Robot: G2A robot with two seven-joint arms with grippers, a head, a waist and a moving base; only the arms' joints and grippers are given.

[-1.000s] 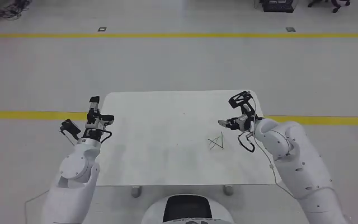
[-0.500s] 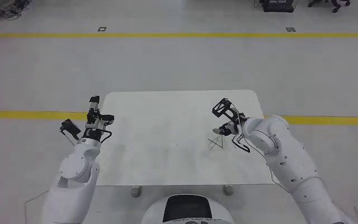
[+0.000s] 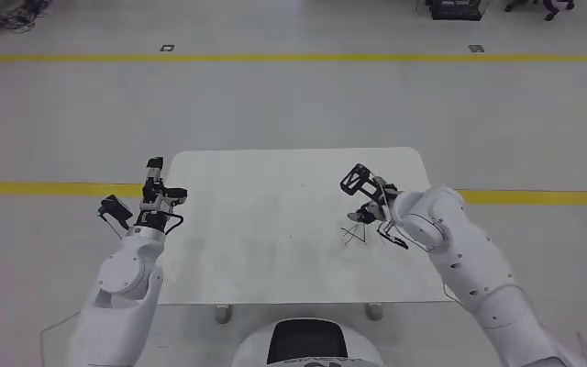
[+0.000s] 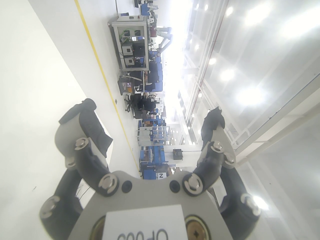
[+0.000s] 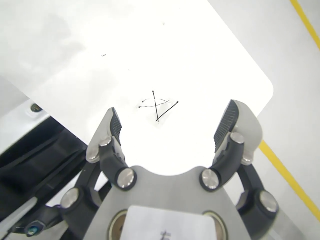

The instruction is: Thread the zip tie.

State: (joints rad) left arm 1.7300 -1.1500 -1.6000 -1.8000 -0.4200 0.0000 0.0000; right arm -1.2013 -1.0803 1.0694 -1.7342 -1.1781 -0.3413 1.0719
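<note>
Reaching for the pick, the right gripper (image 5: 172,118) hovers, jaws wide and empty, over the crossed black zip ties (image 5: 157,107) right of centre on the table (image 3: 266,193), and probably must next descend to pinch one, while the left gripper (image 4: 150,116) hangs open and empty at frame left.

four zip ties (image 5: 155,106) were counted in one crossed heap on the table (image 5: 75,26), toward its right edge: two straight, two thin and curved. one table was counted, and two grippers, the left gripper (image 4: 150,108) and the right gripper (image 5: 172,116).
</note>
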